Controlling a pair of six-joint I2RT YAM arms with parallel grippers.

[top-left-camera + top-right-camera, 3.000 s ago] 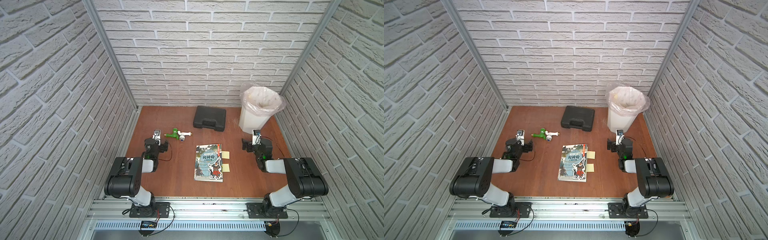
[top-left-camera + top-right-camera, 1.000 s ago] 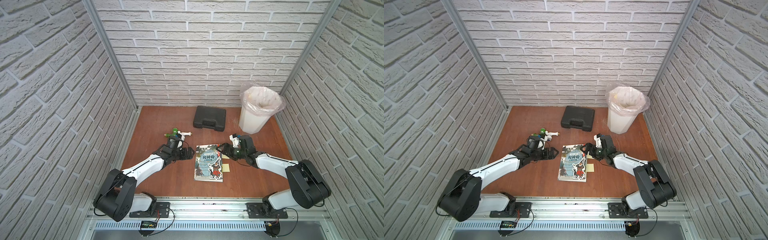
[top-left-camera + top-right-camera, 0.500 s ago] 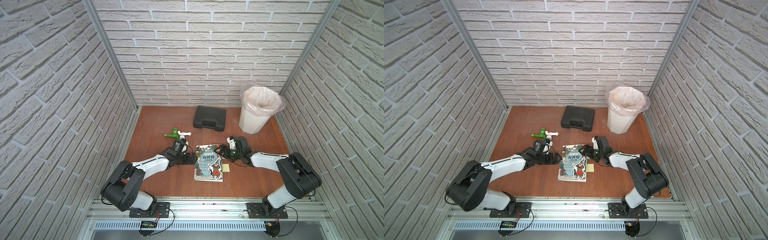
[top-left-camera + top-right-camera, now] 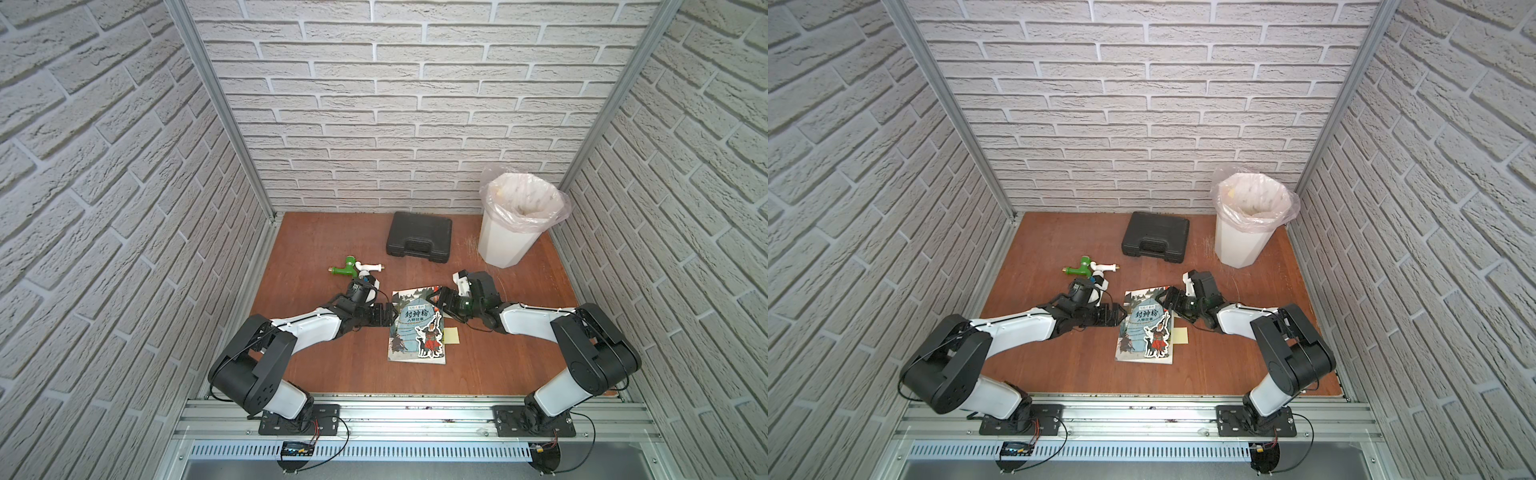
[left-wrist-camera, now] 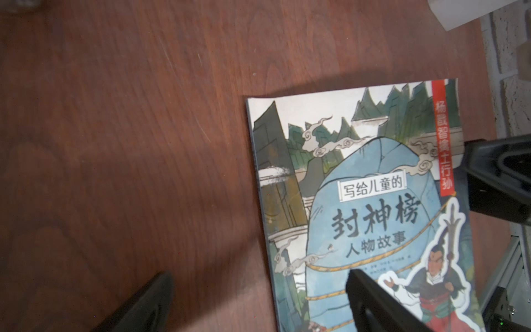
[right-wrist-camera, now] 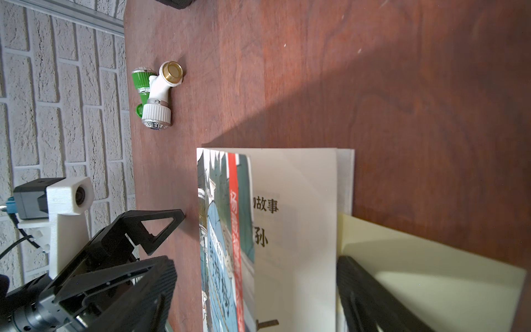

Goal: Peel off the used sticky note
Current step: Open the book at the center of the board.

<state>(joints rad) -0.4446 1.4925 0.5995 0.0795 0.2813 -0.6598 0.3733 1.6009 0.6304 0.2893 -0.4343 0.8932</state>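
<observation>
Both top views: high at the front, angled down, distant, taking in the whole table (image 4: 332, 365). Left wrist: close above the book (image 5: 359, 172), facing its cover. Right wrist: close and low, sighting along the same book's opening edge.

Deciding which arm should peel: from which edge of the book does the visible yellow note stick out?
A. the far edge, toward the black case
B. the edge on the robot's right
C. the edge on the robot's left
B: in both top views the note juts out from the book along its edge on the robot's right.
</observation>
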